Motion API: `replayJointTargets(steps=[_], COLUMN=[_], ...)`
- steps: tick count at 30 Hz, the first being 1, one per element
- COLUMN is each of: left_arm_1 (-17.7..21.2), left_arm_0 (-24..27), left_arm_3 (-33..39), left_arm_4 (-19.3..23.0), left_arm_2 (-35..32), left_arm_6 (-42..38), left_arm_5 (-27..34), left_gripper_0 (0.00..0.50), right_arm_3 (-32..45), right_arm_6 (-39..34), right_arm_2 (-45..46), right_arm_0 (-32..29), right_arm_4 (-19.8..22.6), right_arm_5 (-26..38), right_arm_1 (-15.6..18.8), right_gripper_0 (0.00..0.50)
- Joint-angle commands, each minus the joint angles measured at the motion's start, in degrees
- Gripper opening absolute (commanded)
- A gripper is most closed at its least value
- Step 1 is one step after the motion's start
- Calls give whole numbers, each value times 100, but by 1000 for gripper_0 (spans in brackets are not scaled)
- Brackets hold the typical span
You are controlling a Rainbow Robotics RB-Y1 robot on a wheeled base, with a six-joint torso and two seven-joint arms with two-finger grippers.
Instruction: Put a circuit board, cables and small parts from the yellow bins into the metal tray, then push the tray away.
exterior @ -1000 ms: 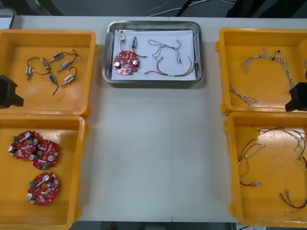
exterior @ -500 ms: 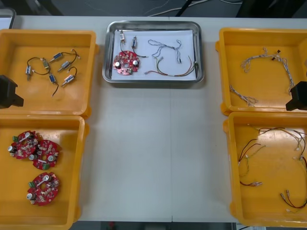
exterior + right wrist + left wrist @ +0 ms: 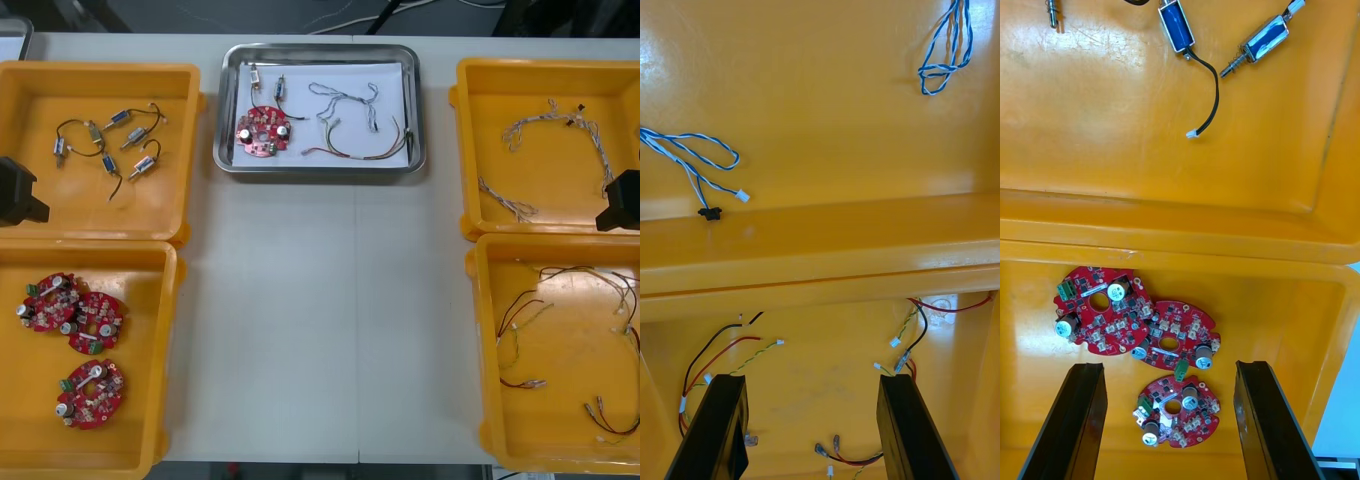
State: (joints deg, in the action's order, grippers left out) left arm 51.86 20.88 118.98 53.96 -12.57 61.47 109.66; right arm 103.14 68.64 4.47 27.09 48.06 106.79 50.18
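Fingers [image 3: 1079, 420] apart, left gripper [image 3: 1169, 367], right gripper [image 3: 812, 379] (above bins [image 3: 820, 251])

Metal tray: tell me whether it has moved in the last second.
No. The metal tray lies at the same gap from the far left yellow bin as before.

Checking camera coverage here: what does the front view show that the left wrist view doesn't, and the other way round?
Front view, not left wrist view: the metal tray holding one red circuit board, cables and small metal parts; the right yellow bins; the right arm parked over them. Left wrist view, not front: the gap between the left gripper's open fingers, above the left yellow bins. Both: three circuit boards in the nearer bin, wired metal parts in the farther.
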Motion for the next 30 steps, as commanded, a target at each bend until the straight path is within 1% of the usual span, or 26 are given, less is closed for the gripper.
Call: replayJointTargets(steps=[1,30], left_arm_1=[158,158], left_arm_0=[-75,-75], left_arm_3=[160,160], left_arm_4=[-44,-44], left_arm_2=[-184,-184], left_arm_6=[401,401], left_arm_5=[34,34], left_gripper_0=[500,500], right_arm_3=[93,93], right_arm_6=[44,44], right_arm_2=[212,212], right_arm_0=[-64,-64], right_arm_4=[-8,-8], right_arm_5=[-36,-36], right_arm_1=[-26,-26], right_gripper_0=[500,500])
